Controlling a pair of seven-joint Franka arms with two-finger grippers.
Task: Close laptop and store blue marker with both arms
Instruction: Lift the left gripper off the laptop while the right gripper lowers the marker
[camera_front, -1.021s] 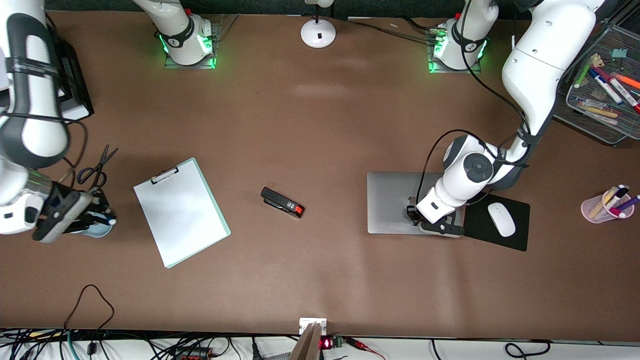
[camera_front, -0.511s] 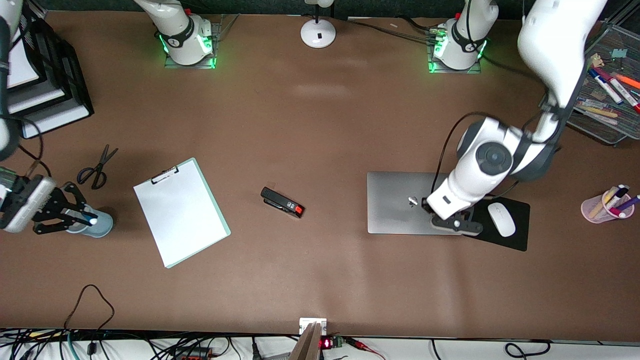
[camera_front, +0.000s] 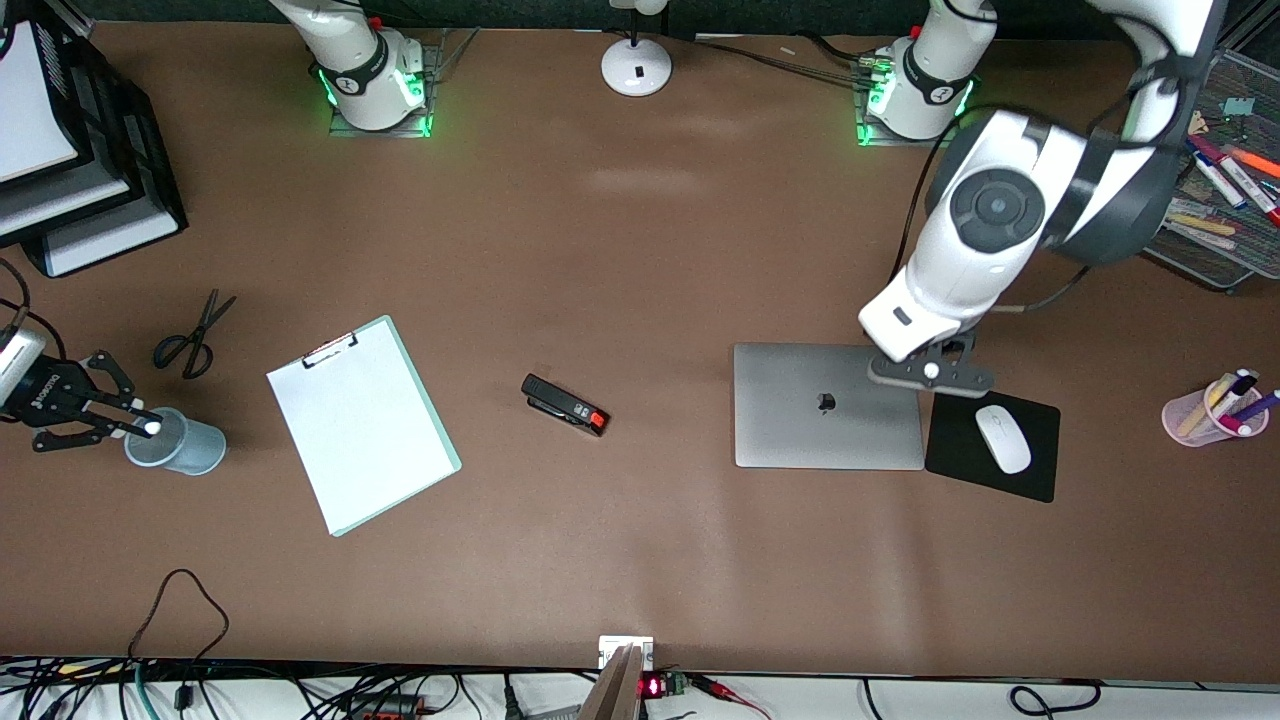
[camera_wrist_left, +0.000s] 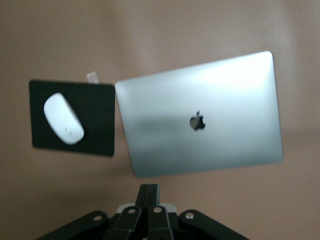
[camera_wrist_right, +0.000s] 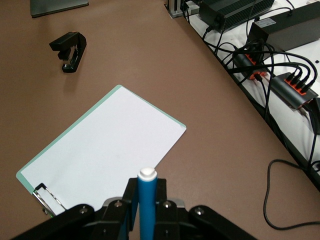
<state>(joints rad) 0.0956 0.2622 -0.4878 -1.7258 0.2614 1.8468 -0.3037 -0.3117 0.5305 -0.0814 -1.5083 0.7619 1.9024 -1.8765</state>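
Laptop (camera_front: 828, 405) lid down, marker gripped.
Your right gripper (camera_front: 120, 428) clamps the blue marker (camera_wrist_right: 146, 202) over the cup (camera_front: 178, 441); your left gripper (camera_wrist_left: 149, 192) hangs pinched together, empty.

One laptop (camera_front: 828, 405), one blue marker (camera_wrist_right: 147, 202), two cups (camera_front: 176, 444).

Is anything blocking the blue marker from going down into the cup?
Nothing visible does. The right pincer holds the blue marker tilted, well above the open rim of the light-blue cup; the cup's inside is partly visible.
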